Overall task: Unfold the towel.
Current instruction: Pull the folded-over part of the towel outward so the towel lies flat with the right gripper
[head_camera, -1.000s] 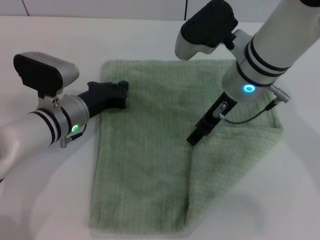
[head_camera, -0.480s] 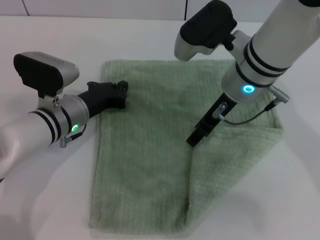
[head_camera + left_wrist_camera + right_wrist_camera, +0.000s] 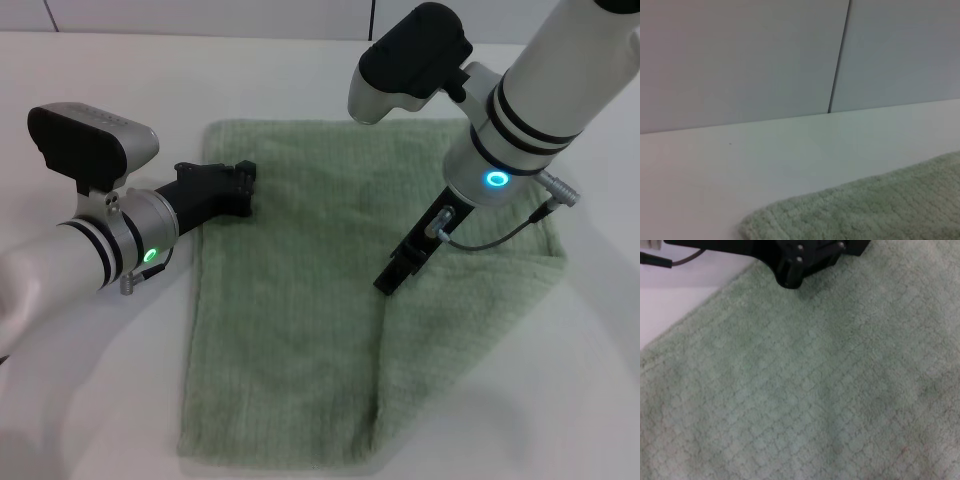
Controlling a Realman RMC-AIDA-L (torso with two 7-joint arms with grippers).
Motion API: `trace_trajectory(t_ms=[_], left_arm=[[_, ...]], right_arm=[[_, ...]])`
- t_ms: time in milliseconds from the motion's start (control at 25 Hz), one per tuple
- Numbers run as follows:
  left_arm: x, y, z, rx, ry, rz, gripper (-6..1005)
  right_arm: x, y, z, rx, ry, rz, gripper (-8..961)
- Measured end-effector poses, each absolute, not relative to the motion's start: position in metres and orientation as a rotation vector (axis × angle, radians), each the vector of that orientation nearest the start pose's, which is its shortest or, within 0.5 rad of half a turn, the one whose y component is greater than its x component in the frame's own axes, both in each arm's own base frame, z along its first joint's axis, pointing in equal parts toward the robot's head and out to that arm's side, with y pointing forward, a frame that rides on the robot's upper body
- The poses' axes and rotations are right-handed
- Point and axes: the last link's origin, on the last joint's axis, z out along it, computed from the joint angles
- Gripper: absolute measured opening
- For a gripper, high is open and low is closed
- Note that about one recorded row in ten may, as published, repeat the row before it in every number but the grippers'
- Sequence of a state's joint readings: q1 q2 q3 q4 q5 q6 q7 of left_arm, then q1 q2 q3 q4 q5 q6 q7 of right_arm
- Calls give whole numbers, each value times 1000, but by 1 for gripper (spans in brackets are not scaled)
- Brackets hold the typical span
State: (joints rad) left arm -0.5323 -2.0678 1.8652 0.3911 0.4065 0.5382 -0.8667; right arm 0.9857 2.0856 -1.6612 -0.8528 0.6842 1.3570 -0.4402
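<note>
The pale green towel (image 3: 290, 300) lies on the white table with its right part folded over as a flap (image 3: 460, 320); the flap's edge runs down the middle toward the front. My right gripper (image 3: 388, 279) points down at the top of that edge, its fingers (image 3: 397, 266) still mostly open at the towel there. My left gripper (image 3: 243, 187) lies low over the towel's left edge near the far corner, and shows too as a black block, the left gripper (image 3: 800, 257), in the right wrist view. The left wrist view holds a towel corner (image 3: 860, 212), bare table and the wall.
The white table (image 3: 90, 400) surrounds the towel, with bare surface to the left, behind and to the right. A pale wall with a dark vertical seam (image 3: 838, 57) stands behind the table.
</note>
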Motion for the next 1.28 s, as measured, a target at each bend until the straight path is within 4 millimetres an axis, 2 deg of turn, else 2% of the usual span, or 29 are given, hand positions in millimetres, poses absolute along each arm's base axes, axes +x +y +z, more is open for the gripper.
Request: trace_trajectory(t_ms=[440, 880, 1080, 1280], left_arm=[[-286, 370, -89, -2173, -838, -440, -1], [-286, 371, -88, -2173, -833, -439, -1], [-286, 371, -88, -2173, -833, -438, 0], [-287, 371, -88, -2169, -837, -428, 0]], right_arm=[[129, 376, -92, -2706, 835, -745, 618], [127, 377, -94, -2707, 808, -757, 387], [127, 377, -95, -2724, 763, -772, 169], [123, 377, -93, -2738, 727, -774, 49]])
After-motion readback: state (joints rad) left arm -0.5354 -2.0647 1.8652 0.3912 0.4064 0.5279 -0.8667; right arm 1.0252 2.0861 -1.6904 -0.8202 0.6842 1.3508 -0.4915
